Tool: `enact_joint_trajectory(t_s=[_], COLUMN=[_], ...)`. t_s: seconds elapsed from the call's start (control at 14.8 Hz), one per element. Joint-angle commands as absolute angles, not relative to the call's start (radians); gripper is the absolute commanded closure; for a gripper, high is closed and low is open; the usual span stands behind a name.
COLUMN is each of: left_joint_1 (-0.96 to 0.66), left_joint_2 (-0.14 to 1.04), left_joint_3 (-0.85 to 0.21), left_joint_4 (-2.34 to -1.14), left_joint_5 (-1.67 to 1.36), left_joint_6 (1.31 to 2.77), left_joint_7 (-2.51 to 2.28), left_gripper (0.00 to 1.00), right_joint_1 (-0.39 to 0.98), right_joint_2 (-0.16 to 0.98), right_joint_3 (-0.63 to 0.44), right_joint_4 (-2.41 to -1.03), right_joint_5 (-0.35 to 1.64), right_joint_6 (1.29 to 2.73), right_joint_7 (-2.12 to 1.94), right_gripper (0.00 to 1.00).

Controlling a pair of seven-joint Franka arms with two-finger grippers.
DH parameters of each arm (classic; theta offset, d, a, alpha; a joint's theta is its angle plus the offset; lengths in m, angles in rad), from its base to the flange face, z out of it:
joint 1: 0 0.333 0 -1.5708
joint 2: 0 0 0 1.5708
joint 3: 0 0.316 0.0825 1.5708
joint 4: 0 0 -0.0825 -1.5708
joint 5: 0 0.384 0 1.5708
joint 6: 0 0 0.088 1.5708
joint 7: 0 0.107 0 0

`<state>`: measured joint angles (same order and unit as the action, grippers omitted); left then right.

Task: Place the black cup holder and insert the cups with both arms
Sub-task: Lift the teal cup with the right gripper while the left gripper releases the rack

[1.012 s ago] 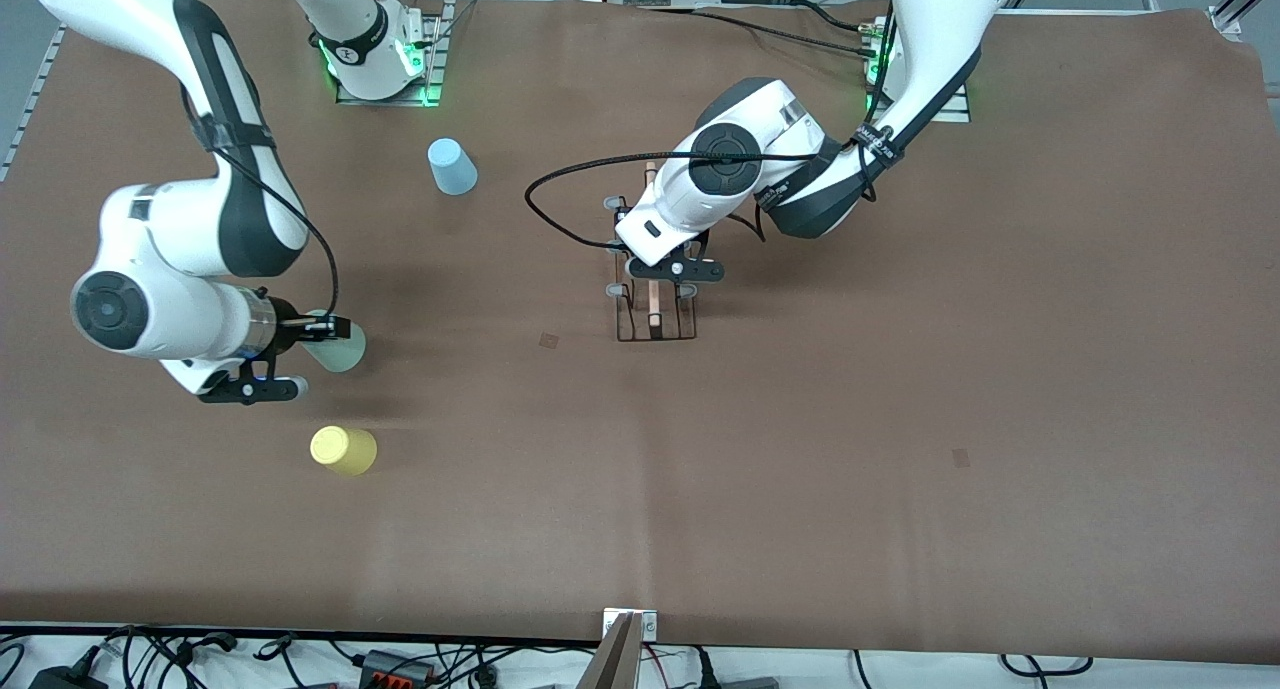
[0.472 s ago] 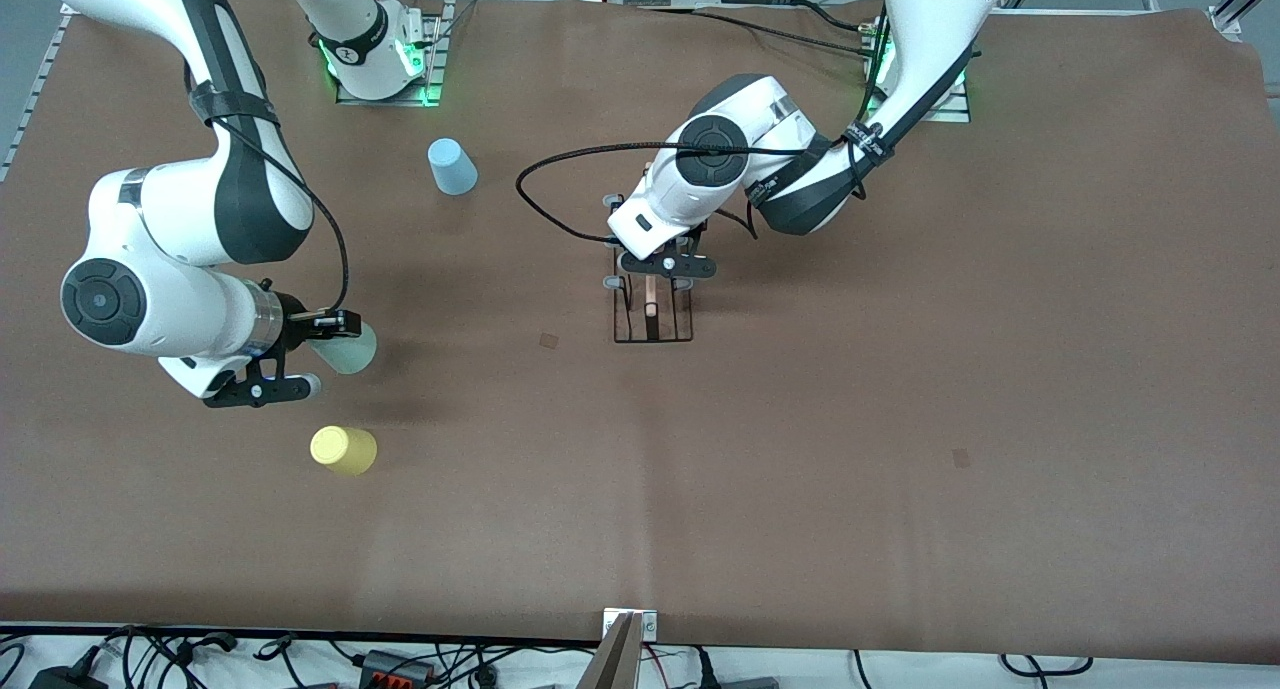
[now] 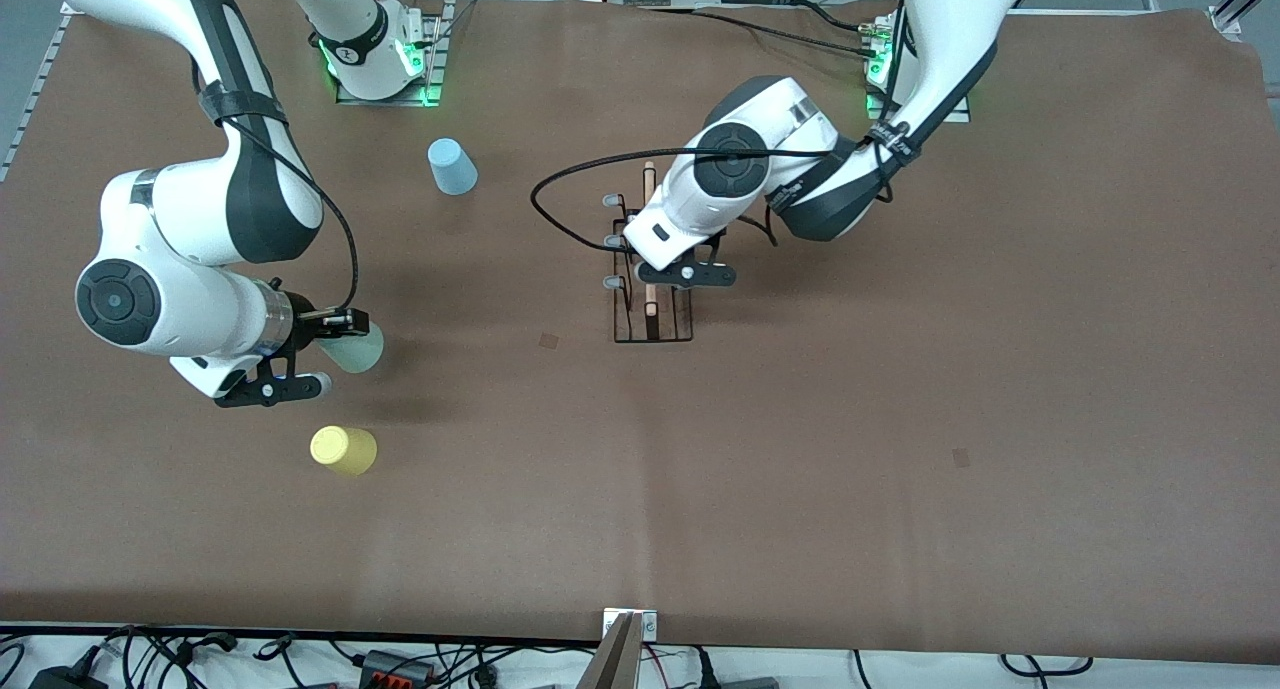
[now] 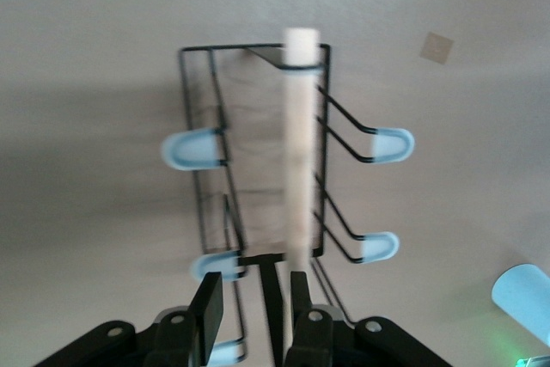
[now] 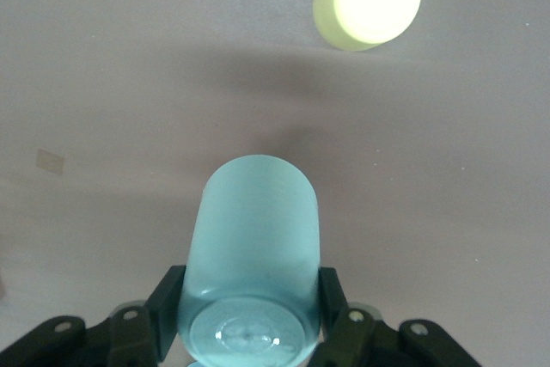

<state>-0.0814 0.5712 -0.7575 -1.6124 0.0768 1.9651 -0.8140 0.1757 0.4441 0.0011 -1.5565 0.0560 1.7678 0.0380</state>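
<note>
The black cup holder (image 3: 652, 340) stands on the brown table's middle, its wooden rod (image 4: 300, 152) on top and pale-tipped prongs at both sides. My left gripper (image 3: 670, 283) hangs just over the rack's end nearer the bases, open, fingers (image 4: 207, 308) astride the rod's end. My right gripper (image 3: 335, 345) is shut on the mint green cup (image 3: 354, 350), lying sideways above the table; it also shows in the right wrist view (image 5: 258, 238). The yellow cup (image 3: 343, 450) stands upside down nearer the camera. The light blue cup (image 3: 452, 166) stands upside down near the right arm's base.
The left arm's black cable (image 3: 560, 184) loops beside the rack. Two small square marks (image 3: 548, 340) lie on the brown mat. A metal bracket (image 3: 627, 637) sits at the table's front edge. The yellow cup (image 5: 368, 2) and blue cup (image 4: 526, 294) show in the wrist views.
My right gripper has carried the mint cup a little toward the rack. My left hand has shifted over the rack. The rack slid slightly at first, then stayed still.
</note>
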Motion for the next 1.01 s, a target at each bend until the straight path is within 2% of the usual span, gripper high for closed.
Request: enact_joint_trajectory(t_s=[0.0,0.2,0.47,0.61,0.74,0.94], left_joint_1=[-0.012,0.078,0.288,0.388,0.413,0.323], left_joint_2=[0.509,0.462,0.434,0.414,0.358,0.267], left_joint_3=[-0.791,-0.814,-0.938,-0.986,-0.971,-0.795], left_joint_4=[-1.617,-1.617,-1.612,-1.612,-1.612,-1.612], left_joint_5=[0.086,0.086,0.084,0.087,0.084,0.083], left_joint_6=[1.889,1.800,1.705,1.671,1.619,1.569], left_joint_7=[-0.770,-0.721,-0.606,-0.551,-0.452,-0.323], left_gripper=[0.60,0.60,0.60,0.55,0.48,0.41], right_joint_1=[0.205,0.254,0.324,0.353,0.418,0.507], right_joint_2=[0.446,0.431,0.408,0.408,0.410,0.413], right_joint_3=[0.005,0.005,0.031,0.037,0.051,0.054], right_joint_4=[-1.529,-1.529,-1.529,-1.531,-1.531,-1.532], right_joint_5=[0.071,0.071,0.124,0.155,0.155,0.160], right_joint_6=[1.680,1.657,1.631,1.618,1.614,1.612], right_joint_7=[0.049,0.040,0.099,0.115,0.158,0.210], right_gripper=[0.73,0.73,0.73,0.73,0.73,0.73])
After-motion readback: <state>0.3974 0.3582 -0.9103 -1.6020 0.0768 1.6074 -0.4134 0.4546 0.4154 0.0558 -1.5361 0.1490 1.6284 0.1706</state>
